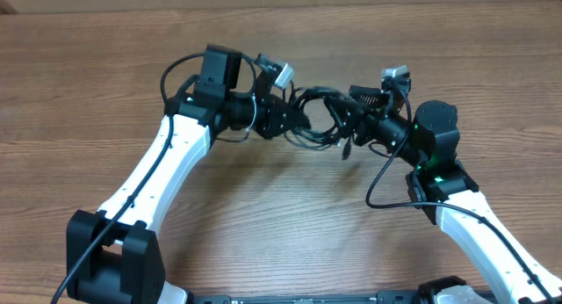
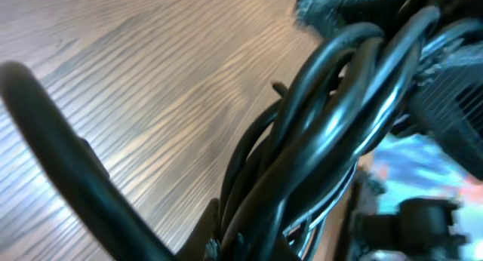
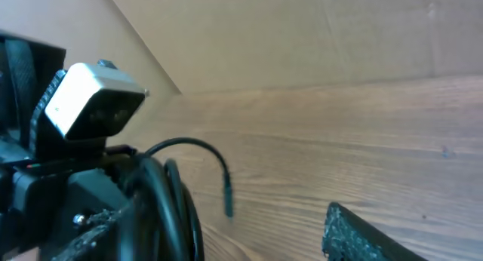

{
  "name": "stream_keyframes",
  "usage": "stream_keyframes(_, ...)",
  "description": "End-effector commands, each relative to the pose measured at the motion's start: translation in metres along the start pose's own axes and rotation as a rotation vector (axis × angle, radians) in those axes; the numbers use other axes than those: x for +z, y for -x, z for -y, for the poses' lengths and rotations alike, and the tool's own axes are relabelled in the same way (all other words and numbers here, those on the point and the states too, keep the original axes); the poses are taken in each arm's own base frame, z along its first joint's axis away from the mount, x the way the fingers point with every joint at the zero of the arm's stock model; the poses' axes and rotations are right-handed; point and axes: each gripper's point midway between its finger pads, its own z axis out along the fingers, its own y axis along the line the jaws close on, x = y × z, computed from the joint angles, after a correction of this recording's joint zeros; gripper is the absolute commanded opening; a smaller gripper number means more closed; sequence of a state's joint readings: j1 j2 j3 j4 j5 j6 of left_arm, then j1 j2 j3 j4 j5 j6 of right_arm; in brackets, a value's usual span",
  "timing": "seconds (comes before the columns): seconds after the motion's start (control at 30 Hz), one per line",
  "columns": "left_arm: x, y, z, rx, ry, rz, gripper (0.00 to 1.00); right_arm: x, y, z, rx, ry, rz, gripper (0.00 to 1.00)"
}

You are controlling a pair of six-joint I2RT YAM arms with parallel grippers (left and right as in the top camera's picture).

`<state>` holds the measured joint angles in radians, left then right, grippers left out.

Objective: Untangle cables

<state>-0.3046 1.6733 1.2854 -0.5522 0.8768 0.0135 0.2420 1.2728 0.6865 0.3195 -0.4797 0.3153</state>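
Both arms meet over the far middle of the wooden table [image 1: 263,225], claws facing each other, with the cables [image 1: 318,119] bunched between them. Left claw [image 1: 283,118]: clamped tight on the cables. Its wrist view is filled with the cables [image 2: 324,140], several black strands twisted round one another, running from the bottom edge up toward the top right, with wood grain behind them on the left. Right claw [image 1: 353,126]: jaws wide apart, nothing clamped. Its wrist view shows one rough dark finger pad [image 3: 358,234] at the lower right, bare table in the gap, and the cables [image 3: 170,208] looped at the lower left. Can't tell whether those loops touch the other finger; that corner is too dark and blurred. One thin strand arcs out of the loops there and ends in a small plug [image 3: 229,204] hanging free above the wood. From overhead the bundle is an open ring of loops spanning claw to claw, with its shadow on the table just below it. The white camera box [image 3: 94,102] on the left wrist sits right above the loops in the right wrist view.
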Motion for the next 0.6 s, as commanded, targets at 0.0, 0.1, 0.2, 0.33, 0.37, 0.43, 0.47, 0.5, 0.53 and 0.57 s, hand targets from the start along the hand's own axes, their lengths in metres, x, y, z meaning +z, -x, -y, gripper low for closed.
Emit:
stream_keyframes(0.0,-0.015,-0.005,-0.022,0.125,0.158,-0.031,0.04,0.0,0.003,-0.002,-0.143,0.005,-0.002,0.77)
stream_keyframes(0.1,-0.02,-0.017,-0.037,0.12,0.234,-0.082,0.04,-0.001,-0.005,-0.007,-0.227,0.042,-0.034,0.78)
stream_keyframes(0.2,-0.022,-0.025,-0.039,0.146,0.237,-0.113,0.04,-0.001,-0.014,-0.009,-0.302,0.066,-0.068,0.79)
stream_keyframes(0.33,-0.022,-0.029,-0.038,0.171,0.231,-0.132,0.04,-0.003,-0.029,-0.008,-0.401,0.088,-0.123,0.8)
stream_keyframes(0.37,-0.022,-0.029,-0.038,0.177,0.232,-0.135,0.04,-0.003,-0.033,-0.009,-0.425,0.099,-0.139,0.79)
stream_keyframes(0.43,-0.022,-0.03,-0.038,0.183,0.232,-0.136,0.04,-0.005,-0.041,-0.01,-0.466,0.123,-0.167,0.78)
stream_keyframes(0.47,-0.022,-0.029,-0.038,0.186,0.231,-0.136,0.04,-0.006,-0.044,-0.011,-0.483,0.136,-0.177,0.76)
stream_keyframes(0.5,-0.022,-0.029,-0.038,0.186,0.231,-0.136,0.04,-0.006,-0.048,-0.011,-0.499,0.14,-0.189,0.75)
stream_keyframes(0.53,-0.022,-0.029,-0.038,0.186,0.23,-0.136,0.04,-0.007,-0.051,-0.01,-0.511,0.141,-0.202,0.73)
stream_keyframes(0.57,-0.022,-0.029,-0.038,0.186,0.23,-0.136,0.04,-0.007,-0.053,-0.01,-0.517,0.142,-0.21,0.69)
